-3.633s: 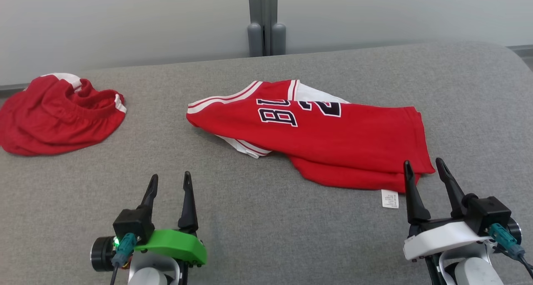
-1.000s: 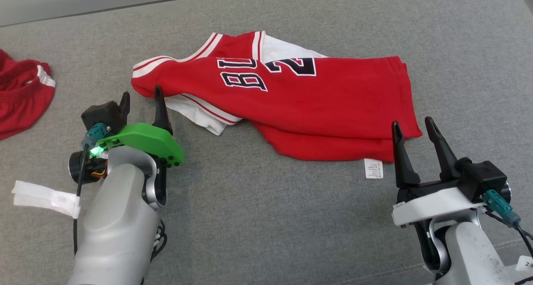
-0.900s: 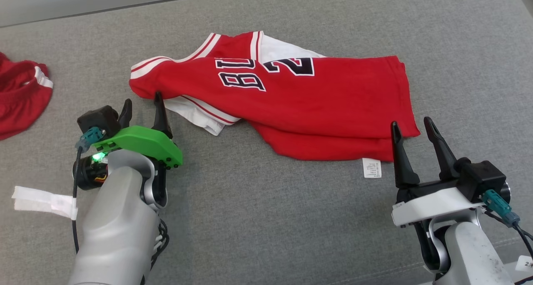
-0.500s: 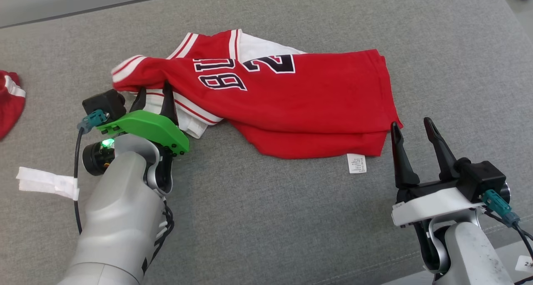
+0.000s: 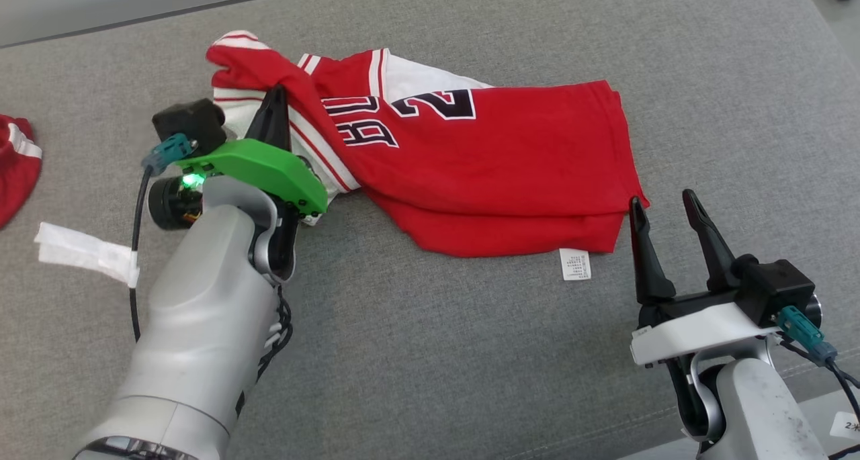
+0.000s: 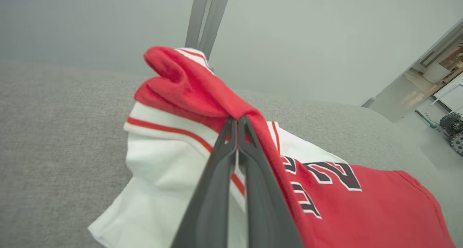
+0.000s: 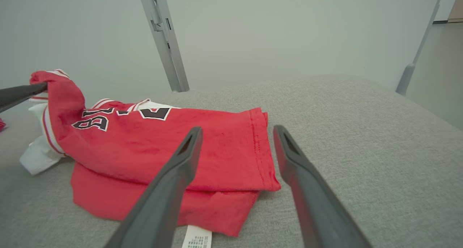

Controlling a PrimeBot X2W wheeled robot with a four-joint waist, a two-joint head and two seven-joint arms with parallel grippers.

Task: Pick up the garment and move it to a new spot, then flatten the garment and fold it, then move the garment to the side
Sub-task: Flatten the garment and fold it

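Note:
A red basketball jersey (image 5: 484, 158) with white trim and black numbers lies crumpled on the grey surface (image 5: 437, 352). My left gripper (image 5: 275, 104) is shut on the jersey's shoulder end and holds that part raised; in the left wrist view the two fingers (image 6: 237, 126) pinch a red fold of the jersey (image 6: 361, 204). My right gripper (image 5: 662, 205) stands open just off the jersey's near right corner, close to its white label (image 5: 576, 264), touching nothing. The right wrist view shows the jersey (image 7: 173, 143) beyond the spread fingers (image 7: 188, 146).
A second red garment (image 5: 17, 164) lies at the far left edge. A strip of white tape (image 5: 84, 253) is stuck to my left arm's cable. A grey post (image 7: 162, 34) stands behind the surface against a pale wall.
My left gripper has shut on the jersey's shoulder end and lifted it up and back, bunching the cloth. The right gripper has stayed put. Before that, the camera dipped and turned.

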